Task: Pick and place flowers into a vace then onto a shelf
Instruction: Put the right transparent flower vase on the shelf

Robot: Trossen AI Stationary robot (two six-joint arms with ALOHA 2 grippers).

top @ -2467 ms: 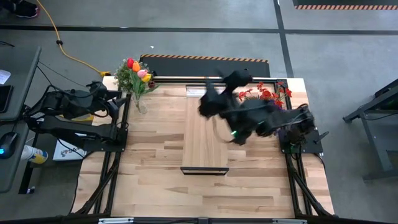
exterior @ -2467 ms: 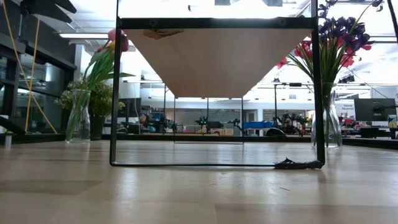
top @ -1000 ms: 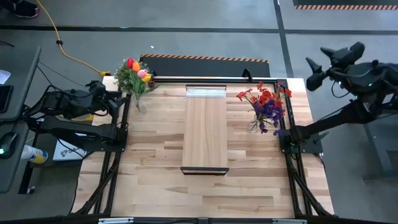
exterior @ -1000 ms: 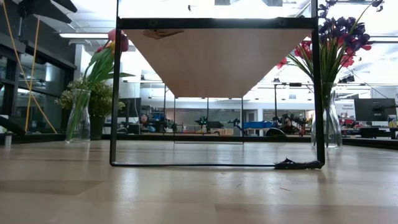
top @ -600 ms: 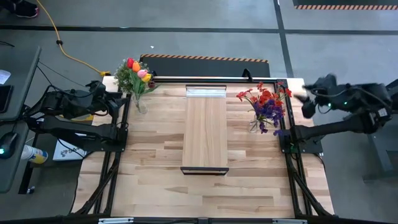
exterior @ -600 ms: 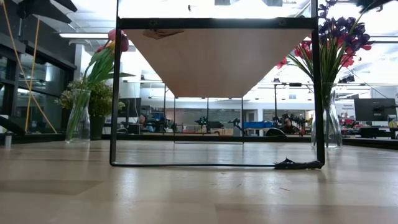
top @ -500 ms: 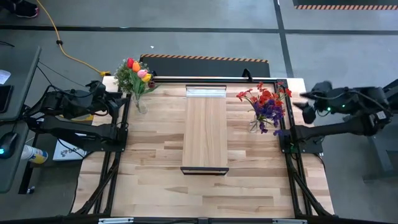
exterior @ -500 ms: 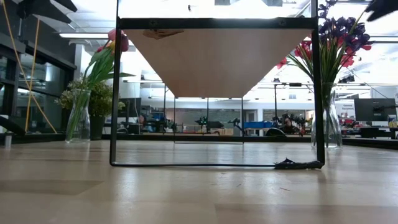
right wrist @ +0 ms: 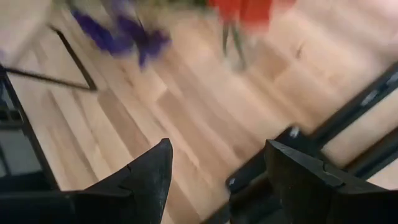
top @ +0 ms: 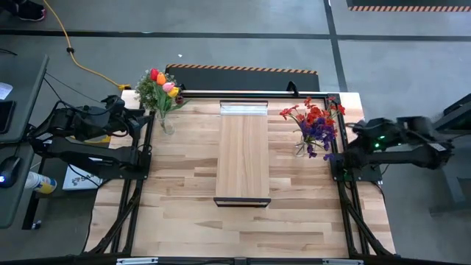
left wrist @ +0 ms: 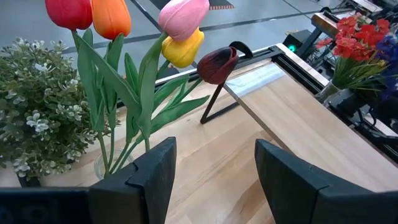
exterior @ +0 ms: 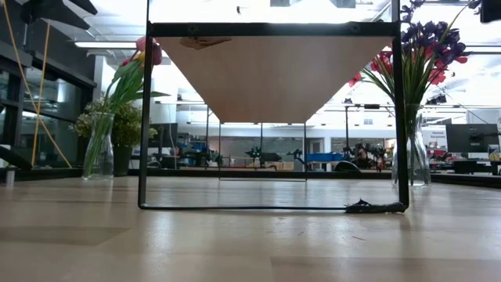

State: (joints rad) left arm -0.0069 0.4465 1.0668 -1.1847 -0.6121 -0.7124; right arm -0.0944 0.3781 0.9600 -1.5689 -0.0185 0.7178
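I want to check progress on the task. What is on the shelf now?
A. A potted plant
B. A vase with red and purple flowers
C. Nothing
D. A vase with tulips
C: the shelf is bare; the tulips and the red and purple flowers stand on the table at either side.

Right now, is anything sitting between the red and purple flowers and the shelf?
Nothing visible. The red and purple flowers stand in a vase just right of the shelf, with only bare tabletop between them, and the shelf top is bare.
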